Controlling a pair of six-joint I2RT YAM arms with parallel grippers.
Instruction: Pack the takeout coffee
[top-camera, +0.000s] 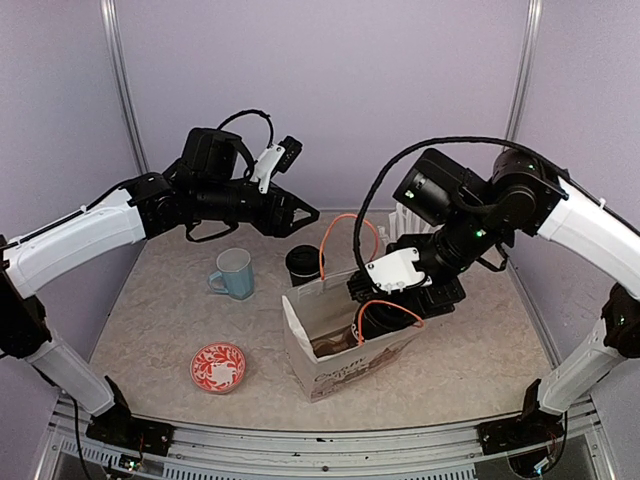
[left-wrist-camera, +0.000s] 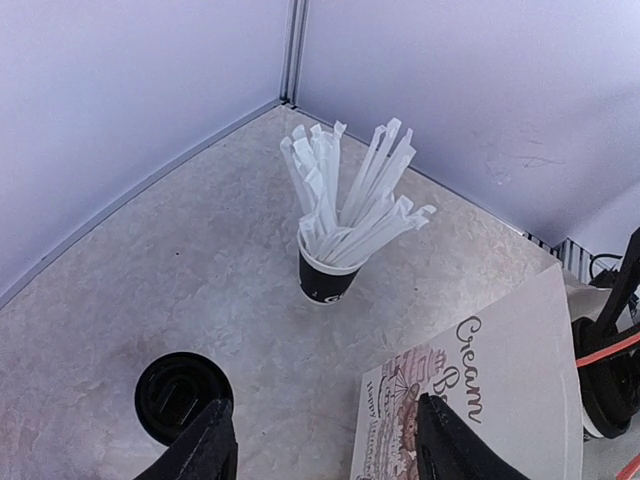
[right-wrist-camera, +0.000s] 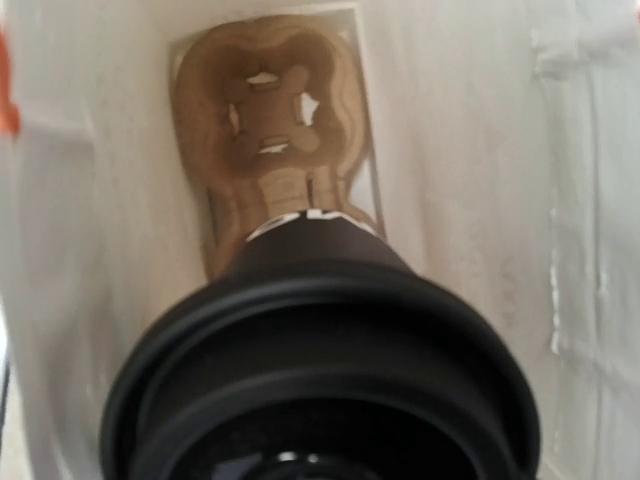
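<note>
A white paper bag (top-camera: 340, 375) with "Cream" lettering stands open near the middle of the surface (top-camera: 160, 320). Flat at its bottom lies a brown cardboard cup carrier (right-wrist-camera: 210, 150) with cut-out holes. The takeout coffee (right-wrist-camera: 320, 330) is inside this bag, its black lid towards the right wrist camera and its base, with white lettering, pointing down at the carrier; I cannot tell whether the base touches it. The right claw (top-camera: 392, 300) reaches into the bag's mouth from above. It stands partly open and most likely grips the cup. A second lidded black cup (top-camera: 303, 265) stands on the surface just behind the bag. Farther back, another black cup (left-wrist-camera: 328, 278) holds a bunch of white straws (left-wrist-camera: 350, 200) that fan out above its rim. A light blue mug (top-camera: 236, 272) stands left of the bag, its inside not clearly shown, and a red patterned plate (top-camera: 218, 366) lies nearer the front. The left claw (top-camera: 302, 216) hovers above the second lidded black cup, its fingers (left-wrist-camera: 205, 450) set wide apart with nothing between them and touching nothing.
</note>
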